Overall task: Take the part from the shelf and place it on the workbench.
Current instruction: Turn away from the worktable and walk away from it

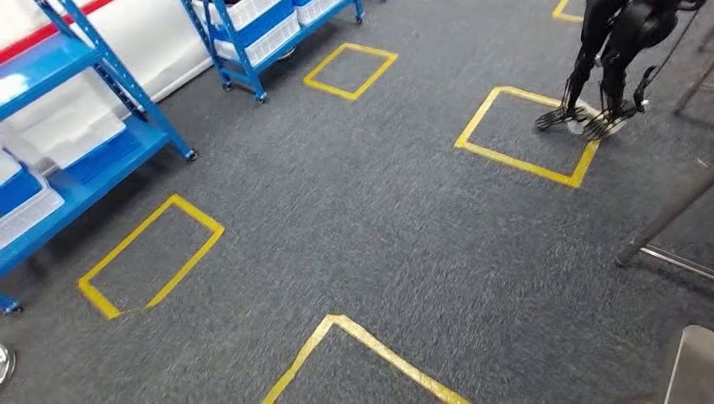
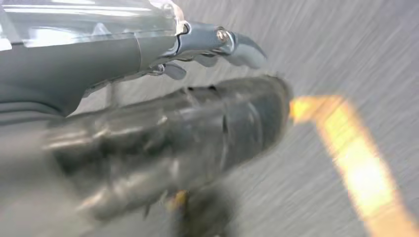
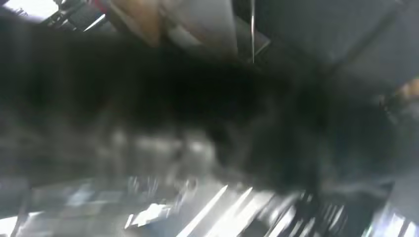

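Note:
A blue shelf [image 1: 80, 189] stands at the left in the head view, with white and blue bins [image 1: 21, 198] on its lower level. In the left wrist view my left hand [image 2: 163, 98] hangs over the grey carpet. Its thick thumb [image 2: 197, 133] and its silver-tipped fingers [image 2: 222, 42] are apart, and carpet shows between them. A glossy clear surface [image 2: 84, 19] lies along the fingers; I cannot tell what it is. My right hand [image 3: 163, 113] is a dark blur, so its fingers and any load are unreadable.
A second blue shelf [image 1: 253, 42] with white bins stands at the back. Yellow tape squares [image 1: 151, 257] mark the carpet. Another robot's dark legs [image 1: 602, 76] stand at the far right. A slanted metal leg [image 1: 665, 223] and a grey flat corner [image 1: 690, 366] sit at the right edge.

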### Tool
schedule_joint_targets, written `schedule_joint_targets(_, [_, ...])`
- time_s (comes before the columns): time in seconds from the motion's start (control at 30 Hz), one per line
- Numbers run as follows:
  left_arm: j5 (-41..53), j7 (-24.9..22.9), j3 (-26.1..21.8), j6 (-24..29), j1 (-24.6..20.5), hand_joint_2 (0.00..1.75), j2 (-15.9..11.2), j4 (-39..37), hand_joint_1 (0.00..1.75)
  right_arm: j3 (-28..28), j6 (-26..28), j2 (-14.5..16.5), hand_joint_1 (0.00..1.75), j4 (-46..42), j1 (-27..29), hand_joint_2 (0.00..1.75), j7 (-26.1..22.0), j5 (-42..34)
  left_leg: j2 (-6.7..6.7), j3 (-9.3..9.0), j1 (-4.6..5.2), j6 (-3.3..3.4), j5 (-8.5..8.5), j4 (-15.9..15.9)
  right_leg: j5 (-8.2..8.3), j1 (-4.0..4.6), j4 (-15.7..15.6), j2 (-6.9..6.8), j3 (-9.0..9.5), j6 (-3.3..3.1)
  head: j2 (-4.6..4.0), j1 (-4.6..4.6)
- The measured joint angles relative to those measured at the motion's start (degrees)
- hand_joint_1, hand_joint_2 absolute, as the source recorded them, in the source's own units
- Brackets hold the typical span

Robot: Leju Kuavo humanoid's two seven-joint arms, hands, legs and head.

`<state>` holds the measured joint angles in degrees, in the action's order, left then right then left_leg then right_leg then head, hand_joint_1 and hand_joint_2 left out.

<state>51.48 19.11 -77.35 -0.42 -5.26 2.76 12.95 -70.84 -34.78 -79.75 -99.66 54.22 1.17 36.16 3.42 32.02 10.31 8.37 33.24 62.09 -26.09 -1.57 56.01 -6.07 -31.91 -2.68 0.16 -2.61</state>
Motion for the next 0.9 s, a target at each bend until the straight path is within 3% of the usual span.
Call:
schedule_joint_targets(0.03, [0.00, 0.03, 0.02, 0.00, 0.29, 0.00, -0.10, 0.05, 0.00, -0.02, -0.07, -0.33, 0.00, 0.01, 0.42, 0.00, -0.03, 0.05, -1.17, -2.42, -1.63, 1.18, -1.99, -5.21, 0.93, -0.42, -1.48, 1.32, 0.05, -0.54, -0.01, -0.10])
schedule_joint_targets(0.07, [0.01, 0.00, 0.04, 0.01, 0.59, 0.00, -0.04, 0.10, 0.00, -0.31, -0.05, -0.74, 0.00, -0.06, 0.27, 0.00, -0.06, 0.15, -2.35, -6.02, -4.66, 3.00, -5.18, -12.68, 1.07, -0.46, -1.88, 2.94, -0.08, -0.90, -0.01, -0.40])
schedule_joint_targets(0.1, [0.02, -0.09, 0.05, -0.02, 0.84, 0.00, 0.41, 0.03, 0.00, -0.81, 0.01, -1.12, 0.00, -0.19, -0.25, 0.00, -0.08, 0.22, -3.70, -9.79, -8.34, 2.28, -8.19, -19.33, 0.18, -0.72, -0.46, 4.71, -0.93, -0.41, 0.02, -0.47])
schedule_joint_targets(0.13, [0.04, -0.17, 0.04, -0.08, 0.84, 0.00, 1.10, -0.08, 0.00, -1.28, 0.04, -1.54, 0.00, -0.31, -0.63, 0.00, -0.09, 0.25, -5.06, -13.08, -11.37, 1.27, -11.19, -25.05, -1.77, -0.76, 3.10, 6.04, -2.46, 1.80, -0.05, -0.71])
schedule_joint_targets(0.17, [0.05, -0.26, 0.03, -0.17, 0.70, 0.00, 2.04, -0.32, 0.00, -1.54, 0.00, -1.73, 0.00, -0.32, -0.71, 0.00, -0.06, 0.25, -5.88, -15.19, -13.62, -1.97, -12.93, -28.58, -3.92, -1.23, 7.69, 6.61, -4.35, 4.25, -0.06, -0.95])
schedule_joint_targets(0.2, [0.06, -0.36, 0.01, -0.27, 0.53, 0.00, 3.13, -0.66, 0.00, -1.46, -0.08, -1.67, 0.00, -0.26, -0.60, 0.00, -0.07, 0.24, -6.85, -16.29, -15.24, -6.37, -13.32, -29.46, -5.52, -2.47, 12.37, 6.83, -6.27, 6.75, -0.06, -0.85])
schedule_joint_targets(0.23, [0.06, -0.44, 0.00, -0.35, 0.47, 0.00, 4.01, -0.94, 0.00, -1.18, -0.21, -1.51, 0.00, -0.20, -0.33, 0.00, -0.09, 0.23, -7.57, -17.38, -16.66, -8.69, -13.28, -30.17, -6.18, -4.44, 15.83, 6.78, -7.57, 9.07, -0.10, -0.76])
schedule_joint_targets(0.27, [0.07, -0.53, -0.01, -0.38, 0.51, 0.00, 4.68, -1.19, 0.00, -0.87, -0.37, -1.04, 0.00, -0.10, -0.28, 0.00, -0.13, 0.22, -7.99, -18.09, -18.30, -11.53, -12.47, -30.00, -5.88, -6.92, 17.58, 6.67, -8.14, 11.49, -0.04, -0.69])
schedule_joint_targets(0.3, [0.06, -0.63, -0.01, -0.35, 0.54, 0.00, 5.00, -1.32, 0.00, -0.47, -0.52, -0.35, 0.00, -0.03, -0.40, 0.00, -0.17, 0.23, -8.33, -18.35, -20.36, -14.79, -10.53, -28.39, -5.60, -10.01, 18.43, 6.85, -8.41, 14.43, -0.08, -0.59])
schedule_joint_targets(0.33, [0.05, -0.69, -0.03, -0.25, 0.58, 0.00, 4.77, -1.29, 0.00, 0.18, -0.77, 0.81, 0.00, 0.22, -0.18, 0.00, -0.19, 0.28, -8.94, -17.27, -22.07, -17.91, -8.18, -25.37, -5.72, -13.16, 18.84, 7.87, -8.57, 17.42, -0.08, -1.56])
schedule_joint_targets(0.37, [0.01, -0.76, -0.05, -0.15, 0.51, 0.00, 4.19, -1.10, 0.00, 1.28, -1.14, 2.36, 0.00, 0.59, 0.19, 0.00, -0.35, 0.30, -9.72, -15.54, -24.31, -20.32, -6.03, -21.80, -5.68, -15.66, 17.13, 8.80, -8.28, 19.56, -0.08, -3.15])
schedule_joint_targets(0.4, [-0.03, -0.75, -0.07, -0.08, 0.44, 0.00, 3.96, -1.09, 0.00, 2.80, -1.51, 3.40, 0.00, 1.00, 0.67, 0.00, -0.52, 0.39, -10.54, -13.51, -25.84, -22.09, -5.10, -19.05, -5.35, -16.80, 16.03, 9.56, -8.13, 20.50, -0.08, -3.80])
schedule_joint_targets(0.43, [-0.08, -0.72, -0.08, -0.06, 0.64, 0.00, 4.07, -1.24, 0.00, 4.11, -1.84, 3.65, 0.00, 1.19, 0.88, 0.00, -0.92, 0.20, -11.45, -11.97, -26.84, -23.08, -5.65, -18.04, -4.72, -16.83, 14.79, 10.16, -7.98, 19.86, -0.04, -3.20])
schedule_joint_targets(0.47, [-0.10, -0.65, -0.07, -0.14, 0.86, 0.00, 4.39, -1.40, 0.00, 4.62, -2.03, 2.74, 0.00, 1.07, 0.49, 0.00, -1.23, -0.15, -12.25, -12.13, -27.47, -23.80, -6.85, -19.07, -3.49, -16.16, 12.74, 9.90, -7.46, 18.28, -0.03, -1.72])
schedule_joint_targets(0.5, [-0.09, -0.51, -0.05, -0.28, 0.91, 0.00, 5.15, -1.74, 0.00, 3.98, -2.02, 0.90, 0.00, 0.74, -0.14, 0.44, -1.35, -0.65, -12.42, -13.30, -27.28, -24.54, -8.21, -21.74, -2.67, -15.36, 11.95, 9.46, -6.70, 16.61, -0.02, 0.10])
schedule_joint_targets(0.53, [-0.05, -0.24, -0.05, -0.45, 0.94, 0.00, 5.33, -1.84, 0.00, 2.32, -1.81, -0.63, 0.00, 0.15, -0.75, 0.87, -1.38, -1.32, -11.34, -14.58, -27.05, -24.73, -8.94, -23.35, -2.52, -15.23, 9.64, 8.94, -5.13, 15.16, -0.01, 0.76])
schedule_joint_targets(0.57, [0.04, 0.26, -0.04, -0.71, 0.55, 0.00, 5.16, -1.80, 0.00, 0.41, -1.47, -1.51, 0.00, -0.27, -1.19, 1.31, -1.10, -1.68, -9.53, -14.42, -26.38, -24.29, -8.84, -22.30, -2.29, -15.24, 6.64, 8.12, -2.71, 14.16, -0.01, -0.02])
schedule_joint_targets(0.6, [0.16, 0.86, -0.04, -1.03, 0.12, 0.00, 5.13, -1.83, 0.00, -1.07, -1.07, -1.72, 0.00, -0.61, -1.49, 1.75, -0.75, -1.73, -7.15, -12.36, -25.53, -23.12, -8.29, -18.34, -2.24, -15.19, 3.48, 7.02, 0.20, 13.39, -0.01, -0.94])
schedule_joint_targets(0.63, [0.34, 1.52, -0.04, -1.30, -0.04, 0.00, 4.86, -1.82, 0.00, -1.93, -0.75, -1.35, 0.00, -0.84, -1.60, 1.75, -0.42, -1.41, -5.06, -8.51, -24.36, -21.66, -7.51, -11.52, -2.19, -14.99, 0.72, 6.07, 2.80, 13.04, -0.01, -1.66])
schedule_joint_targets(0.67, [0.50, 2.04, -0.03, -1.56, -0.20, 0.00, 4.71, -1.84, 0.00, -2.25, -0.62, -0.99, 0.00, -0.94, -1.79, 1.75, -0.23, -0.86, -4.16, -4.18, -23.28, -20.32, -6.73, -4.41, -2.00, -14.57, -1.26, 5.14, 4.96, 12.90, -0.01, -2.06])
schedule_joint_targets(0.7, [0.63, 2.36, -0.02, -1.72, -0.05, 0.00, 4.49, -1.84, 0.00, -2.25, -0.76, -0.69, 0.00, -1.09, -1.94, 1.75, -0.34, -0.21, -3.87, -0.57, -22.35, -19.19, -6.68, 0.86, -1.99, -14.15, -2.85, 4.22, 6.86, 13.04, -0.01, -2.16])
schedule_joint_targets(0.73, [0.72, 2.56, -0.02, -1.80, 0.30, 0.00, 4.23, -1.83, 0.00, -2.33, -1.12, -0.53, 0.00, -1.31, -2.09, 1.75, -0.71, 0.33, -3.78, 1.80, -21.65, -18.22, -7.43, 3.60, -2.08, -13.81, -4.07, 3.55, 8.50, 13.23, -0.01, -2.16])
schedule_joint_targets(0.8, [0.89, 2.84, -0.01, -2.00, 0.99, 0.00, 3.89, -1.82, 0.00, -3.11, -2.59, -0.23, 0.00, -1.86, -2.61, 1.75, -1.86, 1.40, -3.76, 3.21, -20.73, -16.71, -10.88, 2.39, -2.47, -13.79, -6.29, 2.77, 11.85, 14.11, -0.01, -2.11])
schedule_joint_targets(0.83, [1.02, 2.94, -0.01, -2.13, 1.17, 0.00, 3.85, -1.83, 0.00, -3.71, -3.50, -0.05, 0.00, -2.11, -2.84, 1.75, -2.37, 1.95, -3.80, 3.01, -20.42, -16.56, -11.94, 1.22, -2.50, -13.90, -7.48, 2.76, 13.48, 14.76, 0.01, -2.11])
schedule_joint_targets(0.87, [1.16, 3.03, -0.01, -2.28, 1.11, 0.00, 3.87, -1.86, 0.00, -4.32, -4.61, 0.24, 0.00, -2.38, -2.98, 1.75, -2.94, 2.61, -3.72, 2.12, -19.87, -16.52, -12.54, 0.49, -2.21, -13.98, -9.19, 2.94, 15.01, 15.44, 0.02, -2.02])
schedule_joint_targets(0.9, [1.30, 3.10, -0.01, -2.43, 0.84, 0.00, 3.91, -1.89, 0.00, -4.93, -5.74, 0.58, 0.00, -2.63, -3.15, 1.75, -3.55, 3.24, -3.45, 0.56, -19.11, -16.33, -11.77, -0.01, -1.86, -14.09, -11.51, 3.20, 16.80, 16.08, 0.02, -1.81])
